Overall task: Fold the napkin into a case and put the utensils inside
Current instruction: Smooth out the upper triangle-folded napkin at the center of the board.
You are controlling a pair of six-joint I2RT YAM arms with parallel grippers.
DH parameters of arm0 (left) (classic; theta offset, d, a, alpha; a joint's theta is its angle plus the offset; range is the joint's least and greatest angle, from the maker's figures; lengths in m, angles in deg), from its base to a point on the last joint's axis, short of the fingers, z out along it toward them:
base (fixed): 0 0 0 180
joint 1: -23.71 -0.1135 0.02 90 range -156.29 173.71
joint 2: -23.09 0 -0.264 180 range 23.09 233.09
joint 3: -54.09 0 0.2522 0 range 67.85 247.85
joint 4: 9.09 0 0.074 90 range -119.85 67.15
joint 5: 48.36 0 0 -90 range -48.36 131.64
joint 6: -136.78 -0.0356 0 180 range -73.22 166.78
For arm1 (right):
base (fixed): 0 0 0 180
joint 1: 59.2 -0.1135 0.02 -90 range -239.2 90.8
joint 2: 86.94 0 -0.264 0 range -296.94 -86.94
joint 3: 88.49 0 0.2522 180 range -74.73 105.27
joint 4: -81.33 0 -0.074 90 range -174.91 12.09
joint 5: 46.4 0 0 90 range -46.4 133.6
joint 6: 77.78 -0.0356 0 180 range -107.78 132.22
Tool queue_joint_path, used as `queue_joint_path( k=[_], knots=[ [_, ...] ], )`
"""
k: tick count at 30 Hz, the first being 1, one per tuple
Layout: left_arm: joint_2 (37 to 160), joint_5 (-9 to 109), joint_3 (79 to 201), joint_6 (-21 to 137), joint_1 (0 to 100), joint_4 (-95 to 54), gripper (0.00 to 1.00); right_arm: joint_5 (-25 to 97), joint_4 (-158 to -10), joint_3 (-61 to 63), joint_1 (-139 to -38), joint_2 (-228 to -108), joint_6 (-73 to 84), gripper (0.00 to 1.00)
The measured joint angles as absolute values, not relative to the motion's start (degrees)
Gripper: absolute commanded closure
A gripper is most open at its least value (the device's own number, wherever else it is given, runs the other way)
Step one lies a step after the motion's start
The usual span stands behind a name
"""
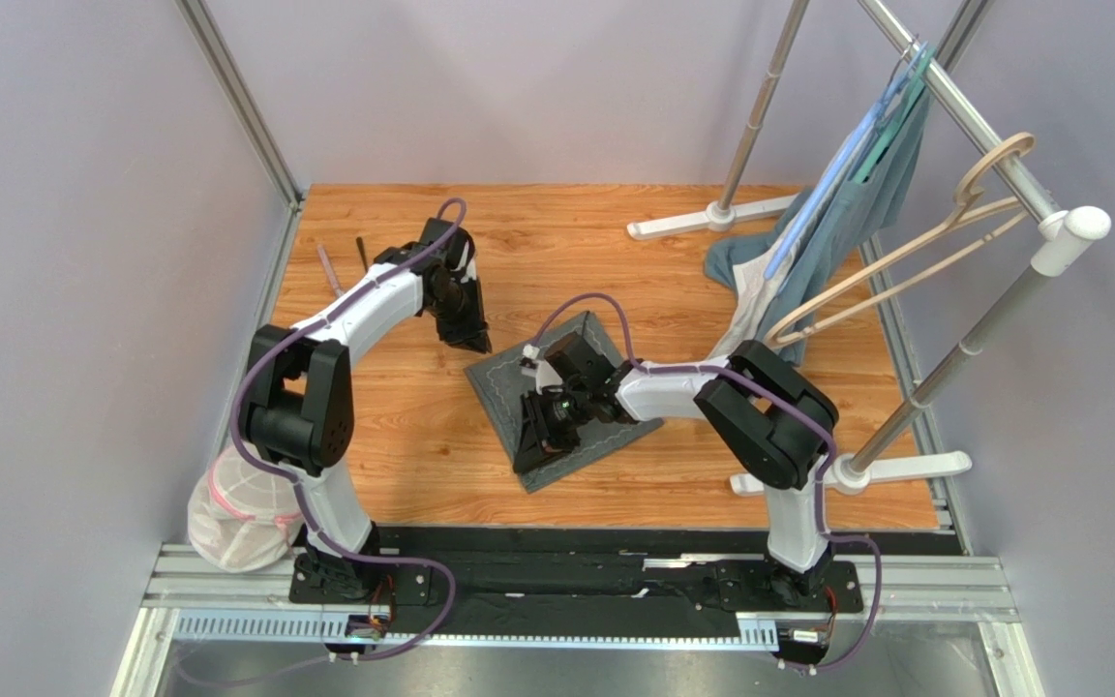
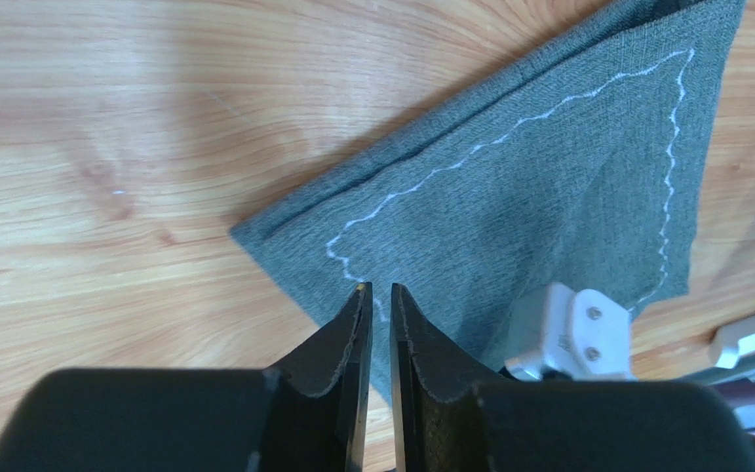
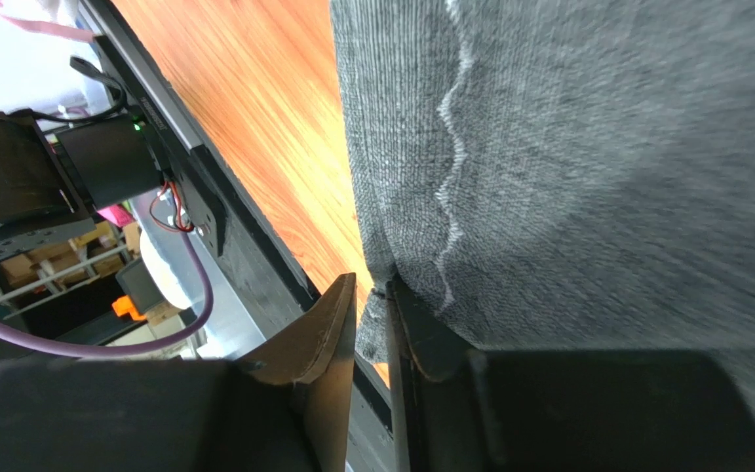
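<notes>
— Any containers?
— Only a white mesh bag point(image 1: 236, 508) at seven o'clock; I can't make out its contents
— Grippers?
— My right gripper point(image 3: 372, 295) pinches the napkin point(image 2: 549, 197) edge at table centre; left gripper point(image 2: 377, 295), jaws slightly parted, holds nothing. The knife point(image 1: 328, 270) and spoon point(image 1: 363, 250) lie at ten o'clock, tiny

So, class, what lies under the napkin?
Wooden table shows all around the napkin; the right gripper pinches its edge. Anything beneath the cloth is covered.
</notes>
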State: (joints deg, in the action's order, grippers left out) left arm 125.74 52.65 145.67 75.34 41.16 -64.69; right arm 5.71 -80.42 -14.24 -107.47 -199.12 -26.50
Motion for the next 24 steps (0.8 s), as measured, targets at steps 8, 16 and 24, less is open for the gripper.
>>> queue_joint_path(
  k=[8, 16, 24],
  knots=[
    [120.13, 53.39, 135.25, 79.16, 46.01, -59.78, 0.81, 5.58, -72.92, -3.95, -93.64, -196.65, -21.07, 0.72],
    [106.44, 55.25, 123.09, 85.33, 55.46, -50.97, 0.87, 4.05, -72.00, 9.12, -82.38, -204.72, -19.04, 0.77],
    [109.96, 57.19, 115.20, 89.26, 60.11, -43.21, 0.89, 1.95, -70.84, 17.25, -81.16, -216.39, -19.17, 0.78]
  ],
)
